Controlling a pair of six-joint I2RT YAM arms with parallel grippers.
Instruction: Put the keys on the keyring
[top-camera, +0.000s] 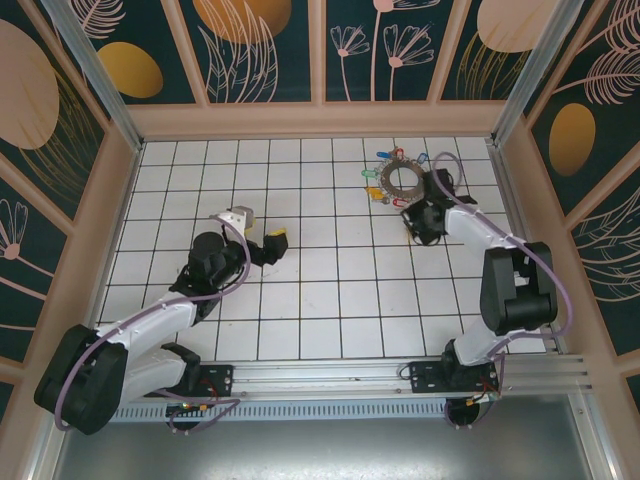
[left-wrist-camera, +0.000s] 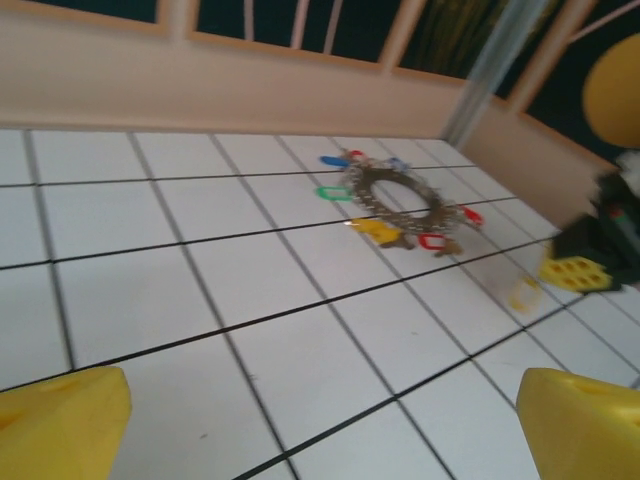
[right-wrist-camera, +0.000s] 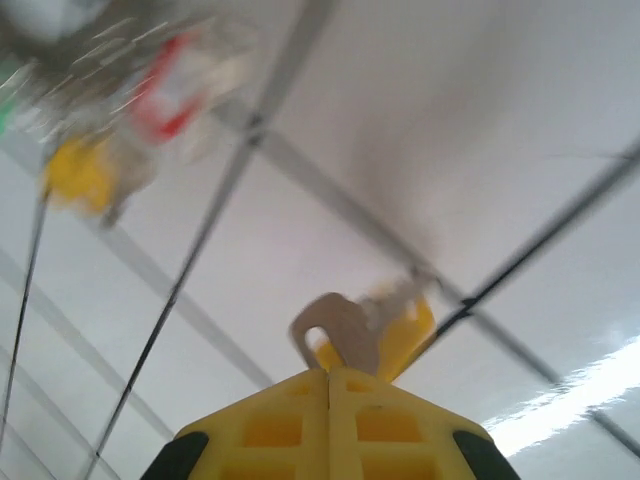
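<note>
My left claw (left-wrist-camera: 320, 428) spread wide open over the white tiled floor (top-camera: 320, 290), one keyring (top-camera: 402, 180) lying flat at far right, keys (left-wrist-camera: 330, 193) fanned round its rim, heads outward, too blurred to count, near it my right claw (right-wrist-camera: 330, 376) pinched on one yellow key (right-wrist-camera: 345, 335), blade in my fingertips, long axis in line with them, head pointing away.

Lab test cell: tiled table (top-camera: 320, 290), leaf-print walls (top-camera: 380, 50), aluminium frame (top-camera: 330, 375).

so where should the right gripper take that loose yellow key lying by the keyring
By its yellow plastic head, from straight above: the loose yellow key seems to lie flat on the tile, so a side approach likely finds no edge, and the head looks wider than the blade. The shut right gripper would open first.
</note>
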